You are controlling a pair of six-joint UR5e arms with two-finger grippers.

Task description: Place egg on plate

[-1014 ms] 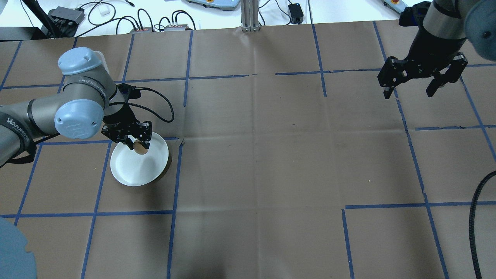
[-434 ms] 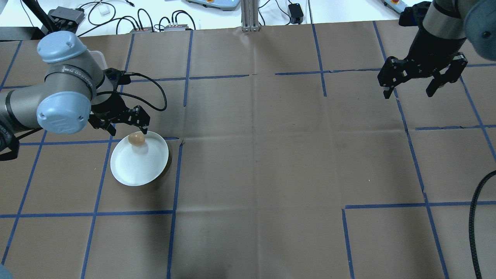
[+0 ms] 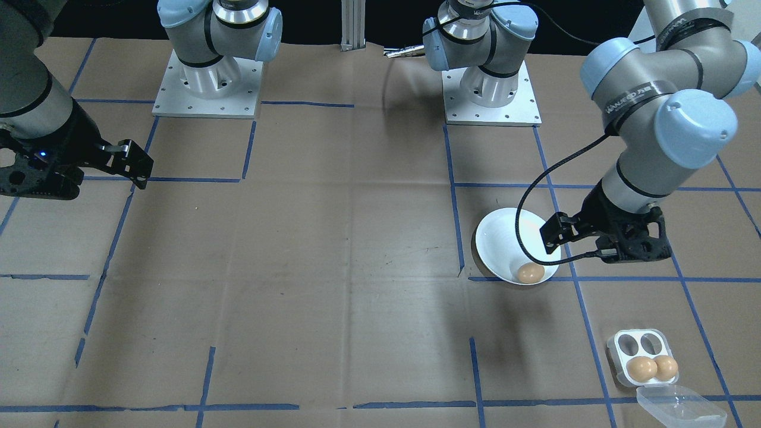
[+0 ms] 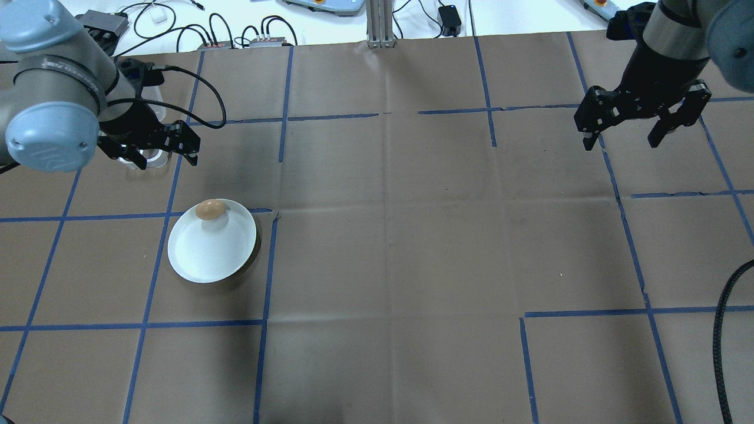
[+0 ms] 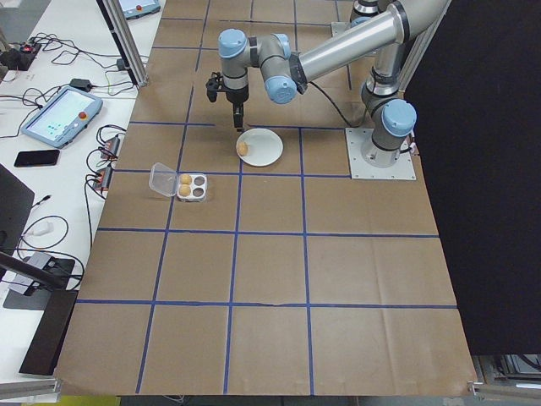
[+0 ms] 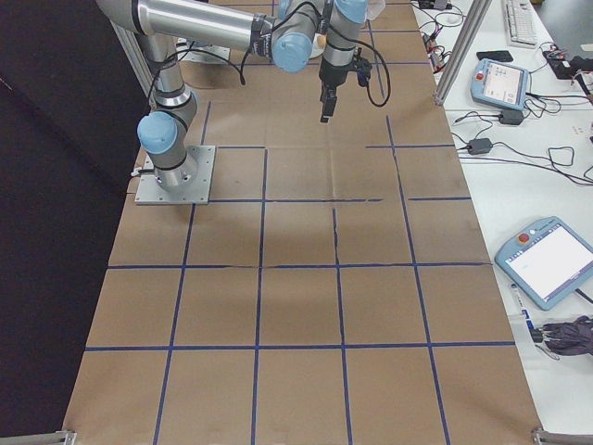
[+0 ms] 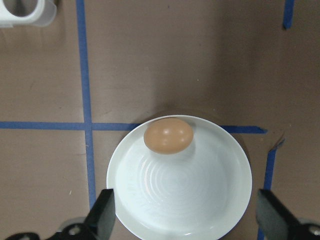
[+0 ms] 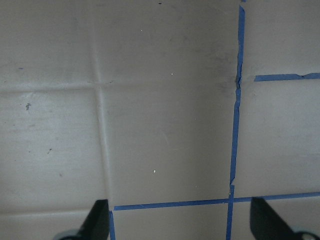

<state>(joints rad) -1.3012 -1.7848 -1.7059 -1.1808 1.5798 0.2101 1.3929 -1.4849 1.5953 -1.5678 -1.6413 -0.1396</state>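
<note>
A brown egg (image 4: 210, 209) lies inside the white plate (image 4: 206, 256), close to its far rim; the left wrist view looks straight down on this egg (image 7: 168, 135) and plate (image 7: 185, 200). From the front, the egg (image 3: 530, 273) rests at the plate's (image 3: 502, 241) near edge. My left gripper (image 4: 159, 154) hangs open and empty, above and beyond the plate, apart from the egg. Far off on the other side of the table, my right gripper (image 4: 622, 138) stays open over bare paper, holding nothing.
A white egg tray (image 3: 642, 355) with two brown eggs and its lid (image 3: 681, 407) folded open sits past the plate, partly under my left gripper. Cables and boxes (image 4: 103, 23) line the far table edge. A black hose (image 4: 723, 330) hangs at the right.
My left gripper let go of the egg, then rose and drew back from the plate toward the egg tray. The egg stays on the plate. The right arm has not moved.
</note>
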